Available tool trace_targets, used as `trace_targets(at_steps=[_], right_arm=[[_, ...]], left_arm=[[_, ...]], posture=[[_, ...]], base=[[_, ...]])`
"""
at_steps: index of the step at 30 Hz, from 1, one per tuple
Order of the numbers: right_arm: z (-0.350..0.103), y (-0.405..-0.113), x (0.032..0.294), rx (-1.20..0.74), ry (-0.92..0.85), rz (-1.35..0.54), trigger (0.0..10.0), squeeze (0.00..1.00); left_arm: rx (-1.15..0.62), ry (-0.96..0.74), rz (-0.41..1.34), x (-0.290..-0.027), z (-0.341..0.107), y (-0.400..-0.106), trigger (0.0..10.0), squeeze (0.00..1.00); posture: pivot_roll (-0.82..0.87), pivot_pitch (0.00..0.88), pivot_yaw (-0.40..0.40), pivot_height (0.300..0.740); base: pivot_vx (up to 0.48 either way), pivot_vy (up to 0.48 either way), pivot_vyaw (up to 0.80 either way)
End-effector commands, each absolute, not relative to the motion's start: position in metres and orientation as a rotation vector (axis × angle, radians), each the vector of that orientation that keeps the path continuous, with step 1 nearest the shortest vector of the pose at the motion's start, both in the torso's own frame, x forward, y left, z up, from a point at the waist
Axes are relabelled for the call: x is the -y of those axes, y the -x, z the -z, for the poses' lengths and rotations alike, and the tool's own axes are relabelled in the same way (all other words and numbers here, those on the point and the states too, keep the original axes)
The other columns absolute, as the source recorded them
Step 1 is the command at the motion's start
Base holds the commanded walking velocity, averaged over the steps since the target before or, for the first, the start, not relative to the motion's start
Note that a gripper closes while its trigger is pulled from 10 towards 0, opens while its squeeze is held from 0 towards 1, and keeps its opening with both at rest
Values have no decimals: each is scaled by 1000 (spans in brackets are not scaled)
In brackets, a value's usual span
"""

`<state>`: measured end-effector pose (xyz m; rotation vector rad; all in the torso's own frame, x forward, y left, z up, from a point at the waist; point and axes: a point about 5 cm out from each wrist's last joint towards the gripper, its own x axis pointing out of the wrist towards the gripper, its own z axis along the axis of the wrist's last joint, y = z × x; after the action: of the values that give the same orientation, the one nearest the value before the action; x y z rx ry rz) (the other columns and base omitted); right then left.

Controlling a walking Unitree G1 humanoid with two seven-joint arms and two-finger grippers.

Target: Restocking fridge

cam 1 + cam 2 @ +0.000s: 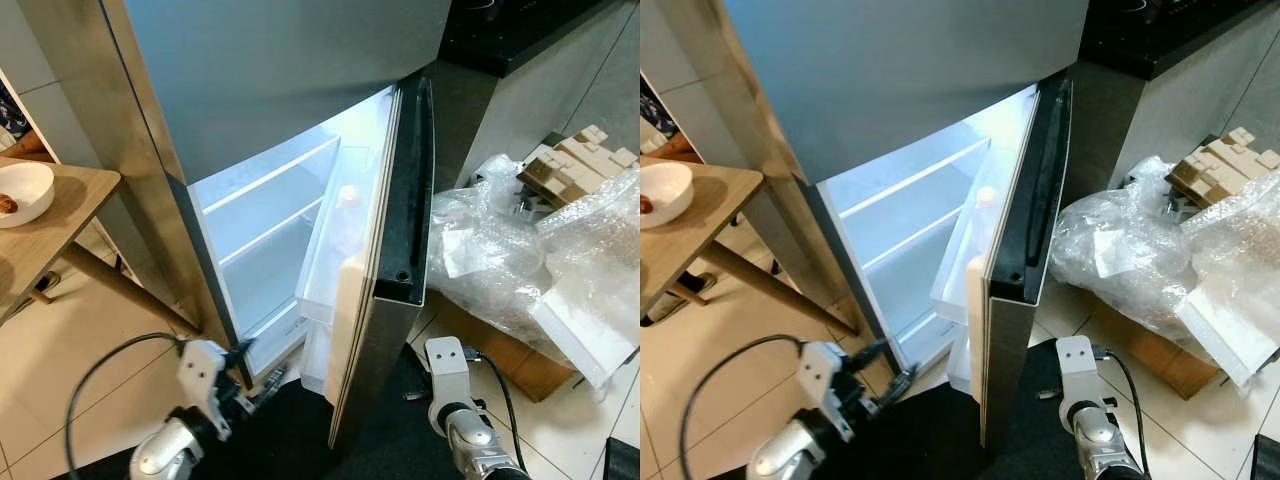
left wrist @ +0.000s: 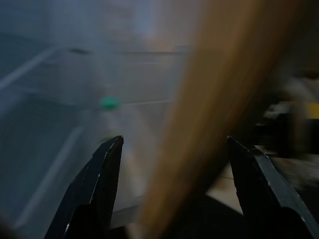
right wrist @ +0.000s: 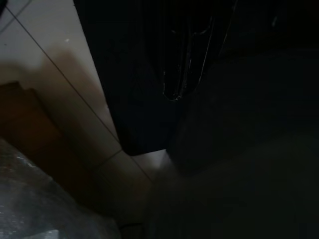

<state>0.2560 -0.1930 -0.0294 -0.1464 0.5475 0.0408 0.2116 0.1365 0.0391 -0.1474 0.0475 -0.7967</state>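
Left wrist view shows the left gripper (image 2: 172,144) fingers (image 2: 102,179) spread wide, empty, low before the fridge (image 1: 290,110). Its door (image 1: 385,250) stands open, holding an upright white bottle (image 1: 347,215); no writing is legible. The right gripper's (image 1: 447,365) fingers cannot be judged.
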Motion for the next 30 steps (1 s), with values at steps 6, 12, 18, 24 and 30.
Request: trace_targets(at_steps=[6, 12, 18, 24, 30], right_arm=[[25, -261, 188, -505, 72, -40, 10000, 0], [21, -266, 167, -468, -4, -159, 10000, 0], [14, -273, 145, -435, -38, -259, 10000, 0], [-1, -287, 107, -381, -67, -403, 10000, 0], [-13, -293, 72, -353, -69, -539, 10000, 0]], left_arm=[[-139, 212, 1028, -127, -52, -200, 10000, 0], [-154, 202, 1079, -125, -61, -201, 10000, 0], [-170, 195, 1093, -126, -65, -201, 10000, 0], [-180, 173, 1073, -135, -71, -200, 10000, 0], [-209, 165, 1061, -146, -74, -197, 10000, 0]], posture=[[-58, 102, 22, 719], [-68, 90, 33, 719], [-69, 86, 34, 719], [-57, 87, 24, 719], [-53, 88, 20, 719]], base=[[0, 0, 0], [0, 0, 0], [0, 0, 0], [0, 0, 0], [0, 0, 0]])
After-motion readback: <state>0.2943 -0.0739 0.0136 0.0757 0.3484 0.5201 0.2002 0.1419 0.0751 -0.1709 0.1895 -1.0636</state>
